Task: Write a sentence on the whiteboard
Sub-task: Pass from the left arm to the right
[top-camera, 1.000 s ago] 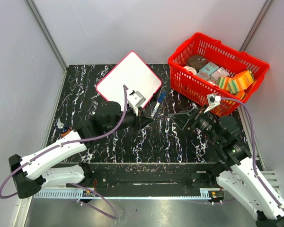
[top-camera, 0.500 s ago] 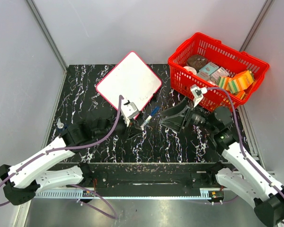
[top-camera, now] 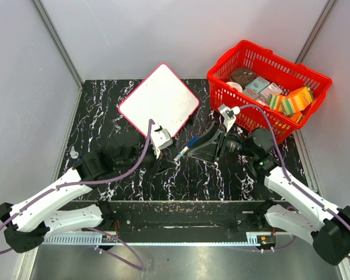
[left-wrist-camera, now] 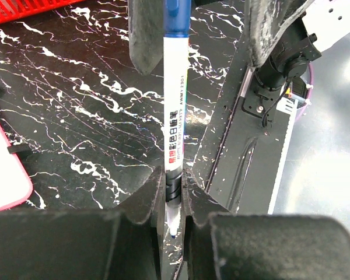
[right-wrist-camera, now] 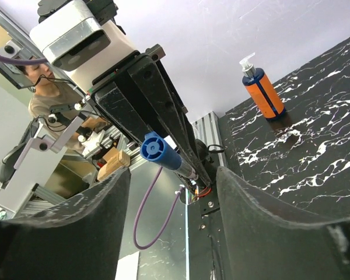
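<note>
Over marbled table, outstretched left pincer grips marker; right pincer gapes around its cap.

I see a white whiteboard rimmed in red, a black table veined with white, a red basket, a white marker capped blue, and an orange bottle.

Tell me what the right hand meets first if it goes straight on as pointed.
The blue cap of the marker, gripped by the left hand. It sits dead ahead between the open fingers of the right hand; depth is unclear, but it looks close.
</note>
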Motion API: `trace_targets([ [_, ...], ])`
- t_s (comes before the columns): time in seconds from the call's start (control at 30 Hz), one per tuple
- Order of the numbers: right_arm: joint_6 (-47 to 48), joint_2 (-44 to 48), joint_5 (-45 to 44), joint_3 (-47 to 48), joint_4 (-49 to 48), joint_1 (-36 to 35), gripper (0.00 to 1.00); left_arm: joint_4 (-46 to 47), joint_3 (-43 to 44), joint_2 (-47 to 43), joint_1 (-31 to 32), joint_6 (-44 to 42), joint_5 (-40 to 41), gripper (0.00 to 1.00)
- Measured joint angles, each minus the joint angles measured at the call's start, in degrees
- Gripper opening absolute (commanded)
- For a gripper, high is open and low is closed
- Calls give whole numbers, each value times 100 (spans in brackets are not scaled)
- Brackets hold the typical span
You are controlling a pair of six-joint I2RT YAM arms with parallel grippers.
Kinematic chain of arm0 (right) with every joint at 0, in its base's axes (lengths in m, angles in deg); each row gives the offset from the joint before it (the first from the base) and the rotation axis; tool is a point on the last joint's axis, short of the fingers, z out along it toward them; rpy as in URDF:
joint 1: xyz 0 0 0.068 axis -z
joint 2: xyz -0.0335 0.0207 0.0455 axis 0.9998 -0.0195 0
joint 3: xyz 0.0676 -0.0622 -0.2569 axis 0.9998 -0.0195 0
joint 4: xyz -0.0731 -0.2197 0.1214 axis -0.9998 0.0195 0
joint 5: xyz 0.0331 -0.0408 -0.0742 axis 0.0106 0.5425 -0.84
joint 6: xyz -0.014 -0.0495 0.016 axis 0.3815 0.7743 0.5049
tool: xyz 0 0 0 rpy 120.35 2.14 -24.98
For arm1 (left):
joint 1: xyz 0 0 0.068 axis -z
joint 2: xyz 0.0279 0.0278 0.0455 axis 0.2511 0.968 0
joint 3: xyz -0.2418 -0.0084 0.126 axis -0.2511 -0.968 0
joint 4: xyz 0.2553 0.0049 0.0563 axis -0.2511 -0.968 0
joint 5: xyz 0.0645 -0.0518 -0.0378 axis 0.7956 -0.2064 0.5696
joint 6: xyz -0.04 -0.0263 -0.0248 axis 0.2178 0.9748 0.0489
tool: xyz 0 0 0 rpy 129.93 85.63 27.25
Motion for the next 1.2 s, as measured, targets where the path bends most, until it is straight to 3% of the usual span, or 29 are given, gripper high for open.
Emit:
trace_targets([
  [0.17, -15, -31, -2, 0, -74, -37, 60, 0, 0, 9, 0, 0, -28, 0],
  [0.27, -26, -24, -4, 0, -122, -83, 47, 0, 0, 66, 0, -2, -76, 0],
  [0.4, -57, -26, -24, -7, -186, -118, 42, 0, 0, 136, 0, 0, -138, 0],
  [0.87, -210, -33, -170, -205, -435, -203, 43, 7, 0, 133, 0, 9, -201, 0],
  [1.2, -256, -57, -216, -317, -535, -258, 38, 9, 0, 151, 0, 48, -208, 0],
])
